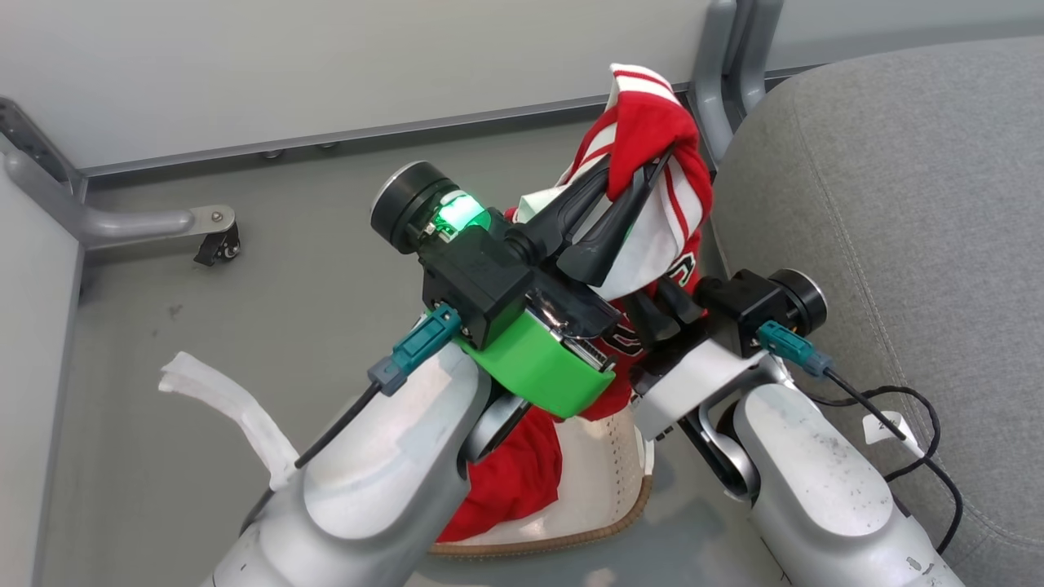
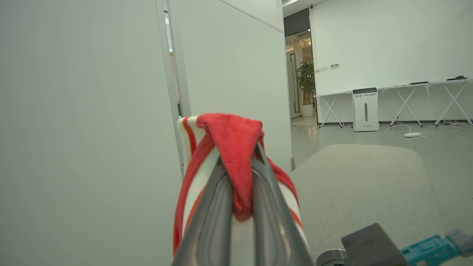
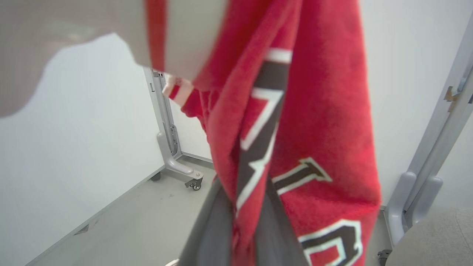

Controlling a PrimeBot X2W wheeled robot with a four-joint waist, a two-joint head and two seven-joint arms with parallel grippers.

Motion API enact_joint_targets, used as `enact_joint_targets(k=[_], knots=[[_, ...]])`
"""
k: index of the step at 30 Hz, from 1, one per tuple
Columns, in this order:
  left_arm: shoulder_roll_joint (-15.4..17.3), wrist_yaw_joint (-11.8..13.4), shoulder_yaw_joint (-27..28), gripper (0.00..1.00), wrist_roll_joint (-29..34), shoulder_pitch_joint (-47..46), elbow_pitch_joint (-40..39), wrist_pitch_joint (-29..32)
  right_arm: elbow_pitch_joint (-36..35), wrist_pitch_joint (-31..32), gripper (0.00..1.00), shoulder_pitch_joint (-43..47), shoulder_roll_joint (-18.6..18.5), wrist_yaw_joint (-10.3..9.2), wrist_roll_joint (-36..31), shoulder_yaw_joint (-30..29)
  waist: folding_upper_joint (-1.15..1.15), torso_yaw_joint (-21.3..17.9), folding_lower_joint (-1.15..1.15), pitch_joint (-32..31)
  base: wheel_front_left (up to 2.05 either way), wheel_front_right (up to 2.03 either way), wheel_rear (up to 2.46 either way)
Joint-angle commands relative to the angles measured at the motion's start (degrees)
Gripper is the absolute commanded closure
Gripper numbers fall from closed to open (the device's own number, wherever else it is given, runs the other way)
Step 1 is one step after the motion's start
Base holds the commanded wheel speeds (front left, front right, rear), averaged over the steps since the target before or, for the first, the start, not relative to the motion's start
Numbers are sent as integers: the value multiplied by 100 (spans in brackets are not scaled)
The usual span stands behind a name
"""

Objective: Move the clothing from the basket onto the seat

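The red-and-white striped jersey (image 1: 652, 122) hangs lifted between both grippers, beside the left edge of the grey seat (image 1: 897, 204). My left gripper (image 1: 632, 183) is shut on its top fold, seen close in the left wrist view as fingers (image 2: 212, 207) pinching the cloth (image 2: 236, 147). My right gripper (image 1: 656, 303) is shut on the jersey lower down, with the dark numerals (image 3: 258, 155) running between its fingers (image 3: 207, 229). The cream basket (image 1: 608, 481) stands on the floor under my arms. Plain red cloth (image 1: 514, 481), apparently the shorts, lies in it.
White partition walls close the floor at the back and left. A caster foot (image 1: 216, 240) and a grey metal post (image 1: 734, 65) stand by the walls. A white strip (image 1: 220, 399) lies at my left arm, and a black cable (image 1: 913, 408) lies on the seat.
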Motion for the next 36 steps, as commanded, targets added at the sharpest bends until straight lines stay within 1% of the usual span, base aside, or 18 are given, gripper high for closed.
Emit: enact_joint_targets(k=[1,8,9,10,11,20,26,31,36], knots=[[-17,9,13,100,-23,77,6,-1,17,-2,100,28,-22,-2,43,10,0,-1,0,-14,0,0,0],[-18,-4,73,100,48,149,117,0,12,-2,100,113,-20,-2,91,39,0,-21,0,-45,0,0,0],[-15,12,80,65,80,145,138,0,7,-2,100,117,-20,-2,101,43,0,-24,0,-45,0,0,0],[-11,21,82,16,108,141,157,1,2,-2,100,125,-20,-2,104,47,0,-27,0,-45,0,0,0],[-11,24,90,0,124,142,166,1,-3,-2,100,128,-21,-2,101,54,0,-30,0,-43,0,0,0],[-15,2,98,0,230,153,206,1,-36,-2,100,128,-20,-2,99,83,0,-53,0,-1,0,0,0],[35,-18,46,0,300,154,293,1,-37,-2,100,215,-21,-2,25,-85,0,-110,0,59,0,0,0],[112,-23,21,0,320,183,377,1,-113,-3,100,322,-22,-2,-111,-356,0,-338,0,188,0,0,0],[184,-42,-60,0,388,130,449,2,-328,-3,100,477,-20,-2,-269,-757,0,-689,0,353,0,0,0]])
